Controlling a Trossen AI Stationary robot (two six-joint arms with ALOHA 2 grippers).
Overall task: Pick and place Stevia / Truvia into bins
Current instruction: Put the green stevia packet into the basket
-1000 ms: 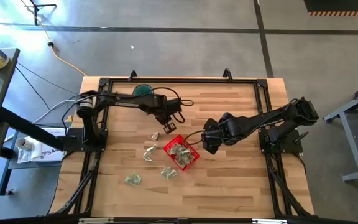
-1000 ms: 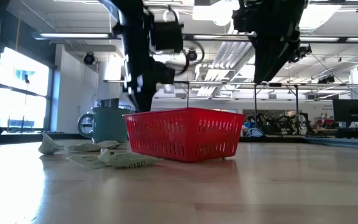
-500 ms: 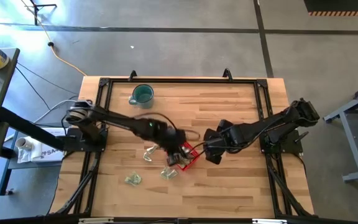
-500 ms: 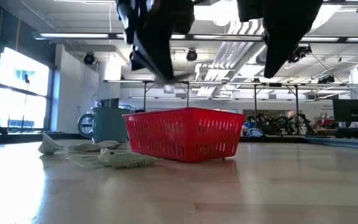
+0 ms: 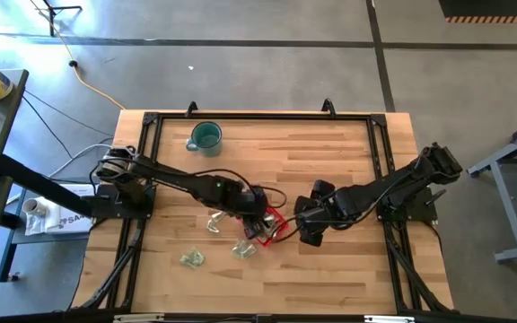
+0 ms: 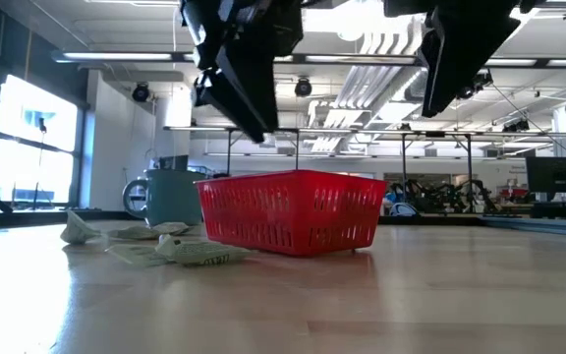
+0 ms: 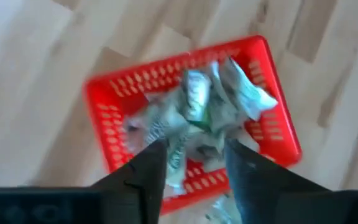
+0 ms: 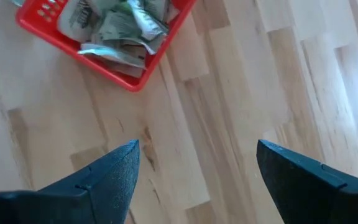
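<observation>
The red bin (image 5: 278, 225) stands near the table's middle and holds several pale green and white sachets (image 7: 210, 106). My left gripper (image 5: 257, 219) hovers just above the bin's left part, pointing down. Its fingers stand a little apart (image 7: 194, 165), and the binned sachets show through the gap. My right gripper (image 5: 306, 233) hangs open over bare wood just right of the bin, which lies beyond its fingertips (image 8: 197, 180). Three loose sachets rest flat on the table left of and nearer than the bin (image 5: 215, 220) (image 5: 243, 248) (image 5: 191, 258).
A teal mug (image 5: 205, 136) stands near the far edge, left of centre. A black frame (image 5: 151, 118) runs along the table's edges. Cables loop beside the left arm (image 5: 272, 193). Bare wood lies right of and nearer than the bin.
My left gripper swung from the sachet lying far-left of the bin toward the near edge and right, and now hangs over the bin. My right gripper drifted a little toward the near edge. The bin and the three nearer loose sachets stayed put.
</observation>
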